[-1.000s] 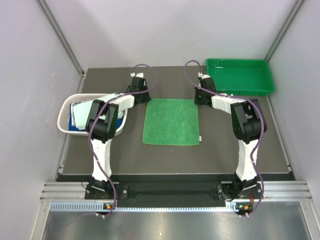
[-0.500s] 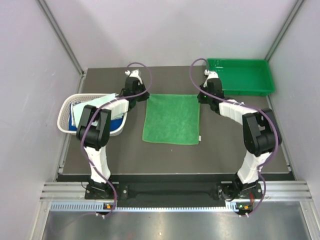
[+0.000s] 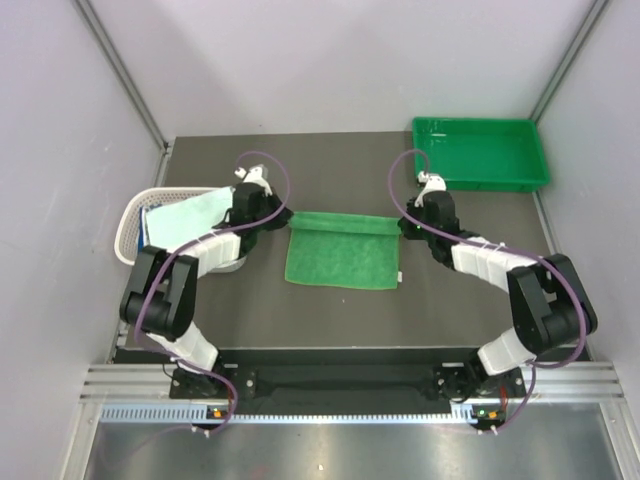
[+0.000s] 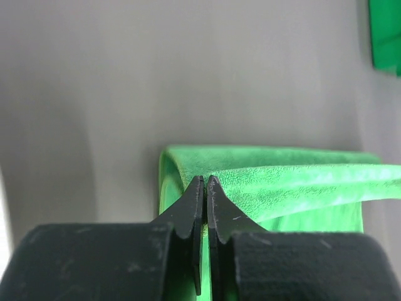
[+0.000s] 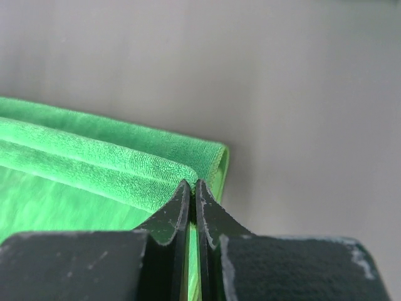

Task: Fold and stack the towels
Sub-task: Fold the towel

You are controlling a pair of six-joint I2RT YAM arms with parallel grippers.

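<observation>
The bright green towel [image 3: 343, 252] lies in the middle of the table with its far edge lifted and curled toward the near side. My left gripper [image 3: 283, 217] is shut on its far-left corner [image 4: 188, 164]. My right gripper [image 3: 403, 224] is shut on its far-right corner [image 5: 210, 157]. Both corners are held a little above the table. Other towels, pale mint-white [image 3: 185, 214] on top and blue beneath, lie in the white basket [image 3: 130, 232] at the left.
A rigid green plastic tray [image 3: 480, 152] stands at the back right corner. The white lattice basket sits at the table's left edge, close to my left arm. Grey walls enclose the table on three sides.
Both grippers have pulled the towel's far edge toward the near side, folding it over itself. The visible towel is shorter front to back. Both arms have swung outward.
</observation>
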